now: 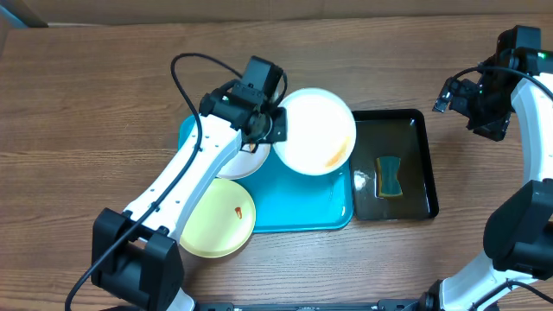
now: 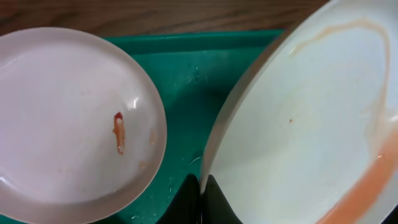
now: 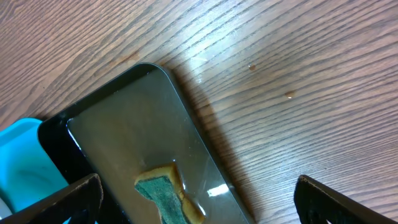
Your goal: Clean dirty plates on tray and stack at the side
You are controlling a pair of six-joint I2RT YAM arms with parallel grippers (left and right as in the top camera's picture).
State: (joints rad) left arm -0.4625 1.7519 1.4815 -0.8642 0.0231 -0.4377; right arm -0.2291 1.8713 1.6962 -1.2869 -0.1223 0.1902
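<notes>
My left gripper (image 1: 275,125) is shut on the rim of a white plate (image 1: 315,130) and holds it tilted over the right half of the turquoise tray (image 1: 302,207). In the left wrist view the fingertips (image 2: 200,199) pinch that plate's (image 2: 311,124) edge, and an orange streak runs along its rim. A second white plate (image 2: 68,118) with a small orange-brown smear lies on the tray (image 2: 186,81) to the left, partly under my arm in the overhead view. A pale yellow-green plate (image 1: 220,220) overlaps the tray's front left corner. My right gripper (image 1: 484,99) hangs open, high at the right.
A narrow black tray (image 1: 406,130) holding water and a green-and-yellow sponge (image 1: 390,175) sits right of the turquoise tray. In the right wrist view the sponge (image 3: 165,193) lies in the black tray (image 3: 137,124) below my open right gripper (image 3: 198,186). Bare wood table surrounds both trays.
</notes>
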